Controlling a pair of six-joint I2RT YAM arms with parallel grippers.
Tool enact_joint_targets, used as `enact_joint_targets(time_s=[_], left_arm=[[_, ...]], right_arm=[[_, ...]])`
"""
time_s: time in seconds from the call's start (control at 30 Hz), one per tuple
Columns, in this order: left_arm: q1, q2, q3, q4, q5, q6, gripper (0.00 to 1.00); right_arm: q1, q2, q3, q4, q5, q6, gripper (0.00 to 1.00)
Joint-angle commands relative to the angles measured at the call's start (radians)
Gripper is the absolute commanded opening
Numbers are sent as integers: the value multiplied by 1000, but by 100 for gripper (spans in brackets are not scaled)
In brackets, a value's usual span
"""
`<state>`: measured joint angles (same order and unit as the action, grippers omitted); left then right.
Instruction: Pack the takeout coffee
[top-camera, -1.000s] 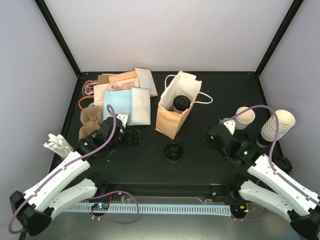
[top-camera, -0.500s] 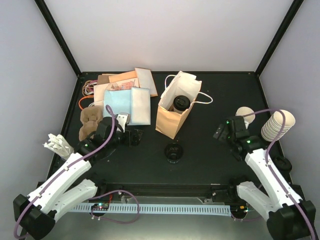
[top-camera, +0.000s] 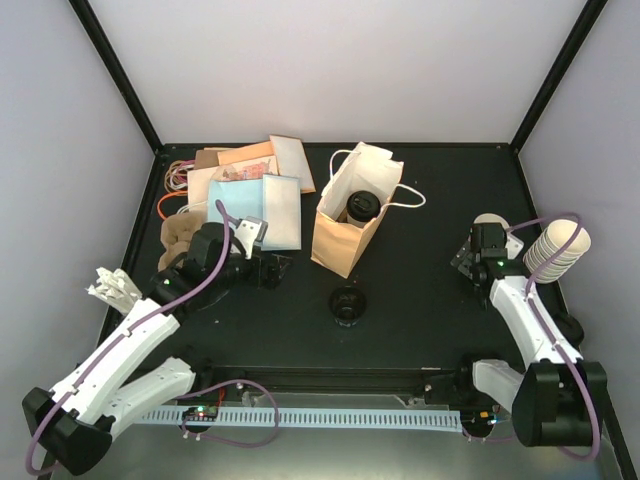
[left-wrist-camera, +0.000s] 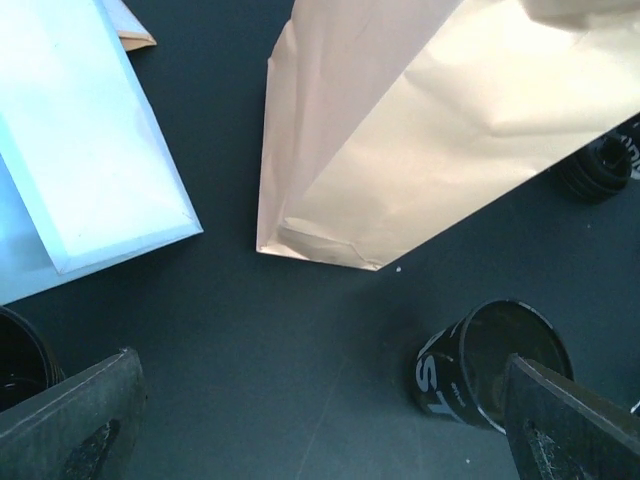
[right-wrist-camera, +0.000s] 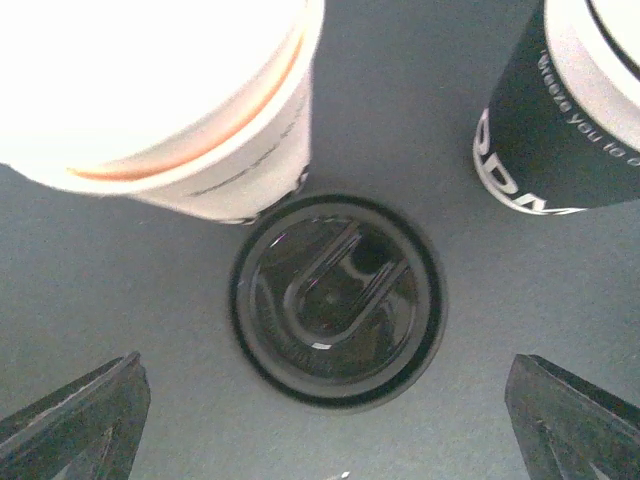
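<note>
One coffee (top-camera: 362, 206), black-topped, stands inside the bag (top-camera: 335, 245) at mid-table. I only see its top from above; the side lettering is hidden. The bag is upright, with white handles loose at the mouth.

The left gripper (top-camera: 271, 271) sits just left of the bag, low to the table, with jaws wide apart and holding nothing. Its camera shows the bag's bottom edge and a pale blue envelope (left-wrist-camera: 90, 150) beside it. Near the bag is a black container (left-wrist-camera: 490, 365) with white "ST" on its side, the rest cut off.

The right gripper (top-camera: 478, 252) is well right of the bag, jaws spread wide and empty, over a loose lid (right-wrist-camera: 335, 300) lying flat on the table. Beside that lid are a white cup (right-wrist-camera: 160, 90) with faint print I can't read, and a dark-sleeved cup (right-wrist-camera: 555, 120) with "you to" legible. Stacked cups (top-camera: 555, 250) stand at far right.
</note>
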<state>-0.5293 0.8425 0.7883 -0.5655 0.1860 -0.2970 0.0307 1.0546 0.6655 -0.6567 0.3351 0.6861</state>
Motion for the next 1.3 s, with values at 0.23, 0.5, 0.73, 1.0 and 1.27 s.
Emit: enact_joint_targets(time_s=[0.23,0.5,0.73,1.0,1.27], left_arm=[[9,-23,-2,-39,35,59,99],[9,-33,-16,-27,39,57,99],[8,-28,-11,-29,35,58,99],[9,-22,-9,-31,32,63,99],[8,-20,-7,-31,34,64,99]], right_arm=[[-96,127,-27,183,-48,-39,95],[-96,211,7,211,-67,-57,92],[-97,273,25,195,-31,-45,85],[-98,287,20,189,-35,-42,81],[-98,245,25,153,-39,-53,79]])
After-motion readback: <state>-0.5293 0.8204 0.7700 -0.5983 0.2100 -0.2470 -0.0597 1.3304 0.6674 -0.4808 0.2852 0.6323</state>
